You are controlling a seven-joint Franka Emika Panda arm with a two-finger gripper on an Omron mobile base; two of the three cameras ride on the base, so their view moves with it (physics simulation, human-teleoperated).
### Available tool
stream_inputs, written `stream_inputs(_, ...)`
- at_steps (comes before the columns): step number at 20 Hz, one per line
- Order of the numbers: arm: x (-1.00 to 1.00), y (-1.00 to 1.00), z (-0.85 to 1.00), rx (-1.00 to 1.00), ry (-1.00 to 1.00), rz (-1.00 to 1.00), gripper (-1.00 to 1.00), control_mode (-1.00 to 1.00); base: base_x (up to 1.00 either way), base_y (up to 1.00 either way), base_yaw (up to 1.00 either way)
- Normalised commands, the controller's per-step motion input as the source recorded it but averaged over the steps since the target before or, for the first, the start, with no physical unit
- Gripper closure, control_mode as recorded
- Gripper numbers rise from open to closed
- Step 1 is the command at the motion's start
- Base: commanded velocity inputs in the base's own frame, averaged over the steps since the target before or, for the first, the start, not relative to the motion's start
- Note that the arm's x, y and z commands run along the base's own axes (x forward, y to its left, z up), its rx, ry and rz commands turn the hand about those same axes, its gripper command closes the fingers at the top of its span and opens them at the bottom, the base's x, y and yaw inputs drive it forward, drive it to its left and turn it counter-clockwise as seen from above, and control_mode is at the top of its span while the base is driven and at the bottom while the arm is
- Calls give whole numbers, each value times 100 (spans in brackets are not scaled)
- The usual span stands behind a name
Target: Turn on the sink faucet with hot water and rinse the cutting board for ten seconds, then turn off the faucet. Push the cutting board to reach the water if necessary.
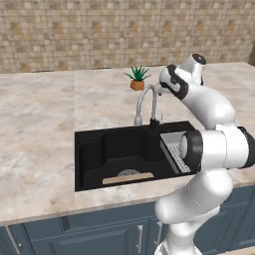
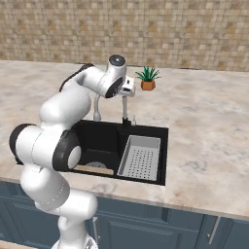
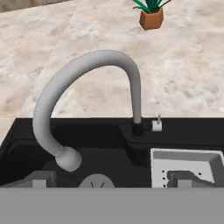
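Note:
The sink faucet [image 1: 146, 101] arches its grey spout [image 3: 87, 65] over the black sink [image 1: 89, 149], with a small side handle [image 3: 156, 124] by its dark base. No water is in view at the spout mouth. The cutting board [image 1: 128, 178], a thin tan strip, lies on the basin floor against the front wall, and its edge also shows from the right [image 2: 92, 169]. My gripper [image 3: 111, 179] hangs open just above and in front of the faucet's arch, looking down on it, with nothing between its fingertips [image 3: 41, 179].
A grey perforated tray [image 2: 140, 156] fills the right part of the basin. A small potted plant [image 1: 137, 78] stands on the counter behind the faucet. A round drain [image 3: 97, 181] sits under the spout. A tiled wall backs the marble counter.

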Motion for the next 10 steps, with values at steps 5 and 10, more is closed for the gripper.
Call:
stream_inputs(5,23,-78,0,13,-10,27,-100,-100,0,0,0)
stream_inputs(10,19,-56,-5,7,-2,30,-100,-100,0,0,0)
